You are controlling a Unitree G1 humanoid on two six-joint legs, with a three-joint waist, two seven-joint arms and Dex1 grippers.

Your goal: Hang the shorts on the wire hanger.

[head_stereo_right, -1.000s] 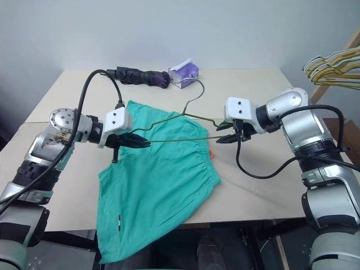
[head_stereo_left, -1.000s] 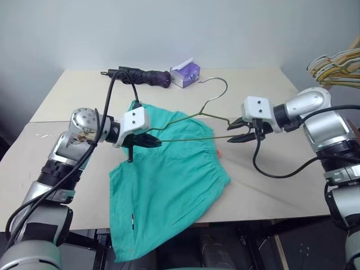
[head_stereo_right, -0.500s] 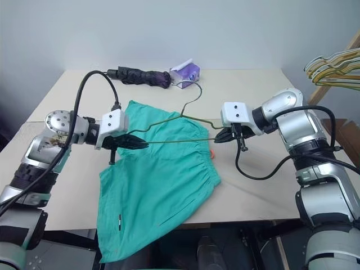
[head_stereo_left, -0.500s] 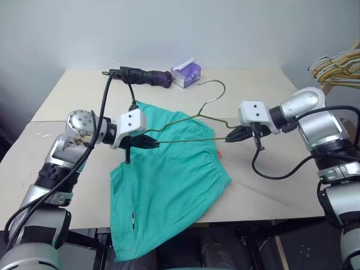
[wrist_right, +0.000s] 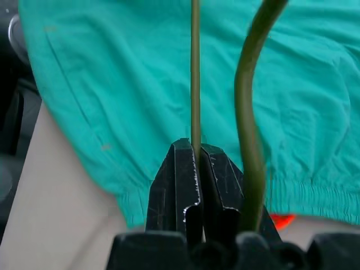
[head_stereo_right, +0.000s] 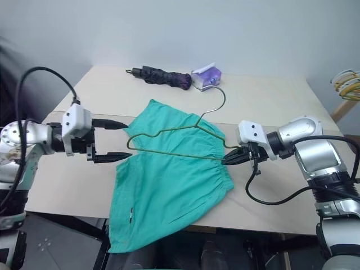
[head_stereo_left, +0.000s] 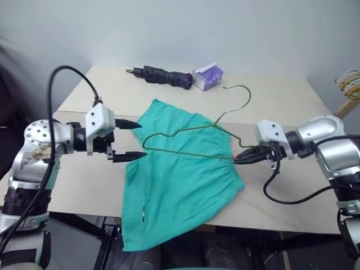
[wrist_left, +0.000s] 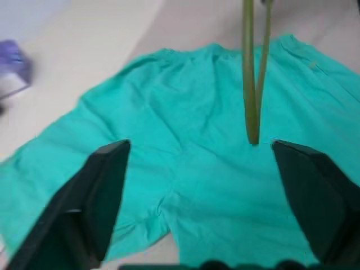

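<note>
The teal-green shorts (head_stereo_left: 180, 180) lie flat on the beige table (head_stereo_left: 292, 107), with one leg hanging over the front edge. The olive wire hanger (head_stereo_left: 191, 130) is held just above them, its hook (head_stereo_left: 243, 93) pointing toward the far side. My right gripper (head_stereo_left: 236, 160) is shut on the hanger's right corner; the right wrist view shows the wire (wrist_right: 195, 67) pinched between the fingertips. My left gripper (head_stereo_left: 140, 139) stands open around the hanger's left corner (wrist_left: 252, 132) without touching it.
A dark folded umbrella (head_stereo_left: 166, 76) and a purple tissue box (head_stereo_left: 207, 77) lie at the table's far edge. A bunch of pale and yellow hangers (head_stereo_left: 350, 83) hangs at the right. Bare tabletop lies on both sides of the shorts.
The right gripper closed on the hanger's right corner. The left gripper then opened and let go of the left corner. The right hand drew back toward me, the left hand moved away to the left and up, and the camera view shifted.
</note>
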